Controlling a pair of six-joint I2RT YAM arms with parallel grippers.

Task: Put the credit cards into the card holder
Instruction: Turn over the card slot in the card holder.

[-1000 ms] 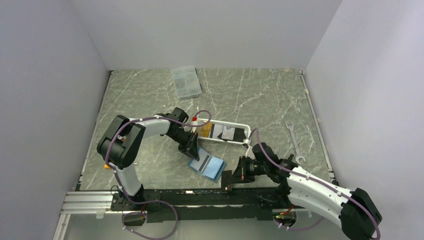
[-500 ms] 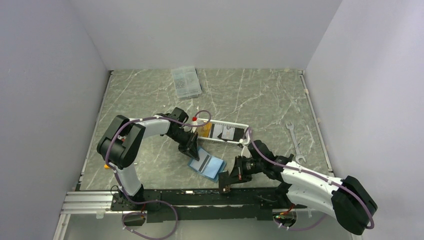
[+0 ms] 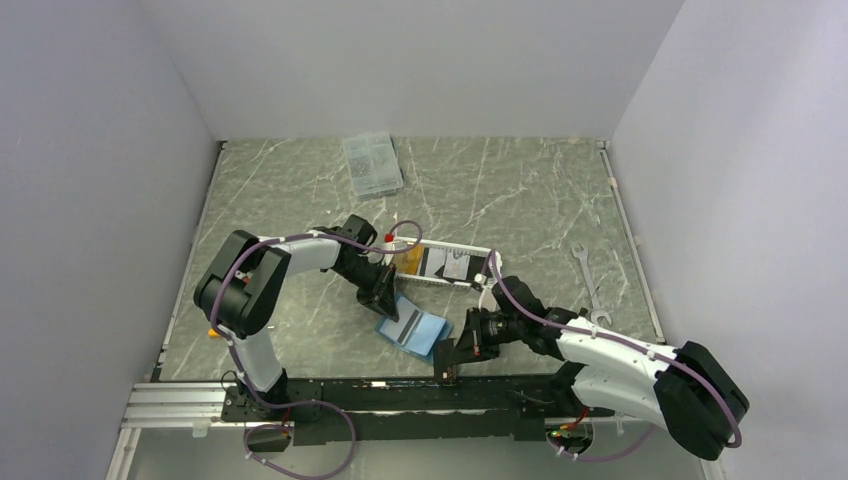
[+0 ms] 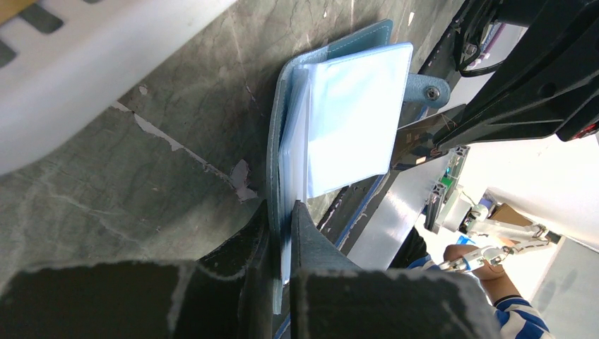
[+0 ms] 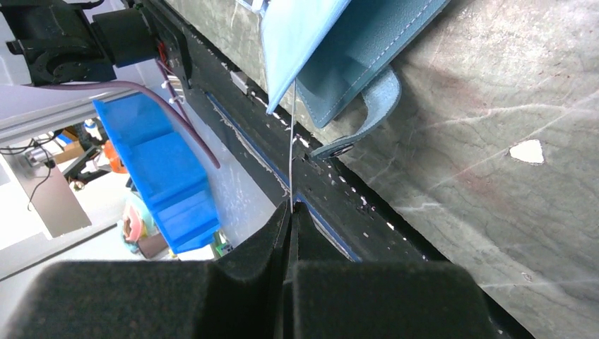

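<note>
Card holder (image 3: 415, 331): teal-blue, lies open on the marble-patterned table (image 3: 520, 190), near the front edge, between the two grippers. Its pale blue inner sleeves face up; its snap tab (image 5: 367, 116) sticks out toward the front rail.

Left arm: upper links rise from the base, the forearm runs right across the table, and the wrist bends down and forward. Left gripper (image 4: 282, 212) is all but closed, pinching the holder's far edge; one finger sits on each side of the cover and sleeves, pinning that edge low on the table.

Right arm: reaches left from its base, low and stretched along the front of the table, wrist level with the holder's near side. Right gripper (image 5: 291, 208) is fully closed on a credit card (image 5: 292, 152), held by one end and seen edge-on as a thin line in the right wrist view. The card's free end meets the edge of the pale sleeve. I cannot tell whether it has entered a slot.

Other cards (image 3: 457, 266) lie in the white slatted basket (image 3: 487, 253), just behind the holder. A wrench (image 3: 590, 285) lies well to the right, and a clear compartment box (image 3: 372, 163) sits near the back wall.
</note>
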